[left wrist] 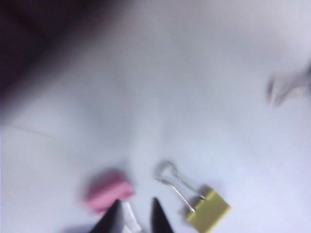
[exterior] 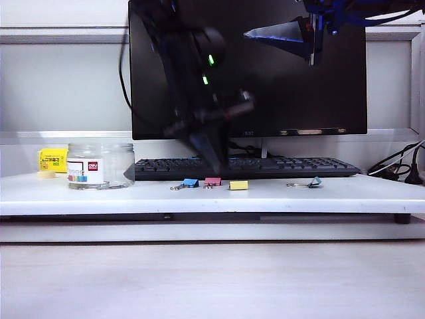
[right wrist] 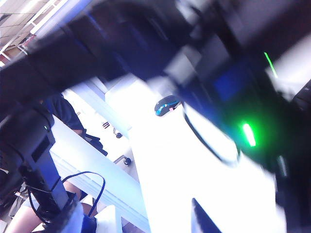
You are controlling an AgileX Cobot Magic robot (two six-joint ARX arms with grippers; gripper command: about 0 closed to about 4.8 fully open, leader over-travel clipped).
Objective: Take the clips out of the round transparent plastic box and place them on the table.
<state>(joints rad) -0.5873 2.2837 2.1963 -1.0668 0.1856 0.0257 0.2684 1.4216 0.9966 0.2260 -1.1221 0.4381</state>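
Note:
A yellow clip point(exterior: 238, 185) point(left wrist: 209, 211) lies on the white table point(exterior: 345, 195), its wire handles flat. My left gripper point(exterior: 216, 167) point(left wrist: 136, 214) hangs just above the table beside that clip. Its fingertips point(left wrist: 158, 218) stand a little apart with the pink clip's wire handle on the table showing between them, so it is open and holds nothing. The round transparent plastic box point(exterior: 100, 165) stands at the table's left; I cannot tell what is inside. My right gripper point(exterior: 249, 33) point(right wrist: 133, 218) is held high in front of the monitor, open and empty.
A pink clip point(exterior: 212, 181) point(left wrist: 109, 191) and a blue clip point(exterior: 189, 183) lie left of the yellow one, and a teal clip point(exterior: 311, 183) lies further right. A black keyboard point(exterior: 265, 166) and monitor point(exterior: 279, 80) stand behind. A small yellow box point(exterior: 53, 159) sits behind the jar.

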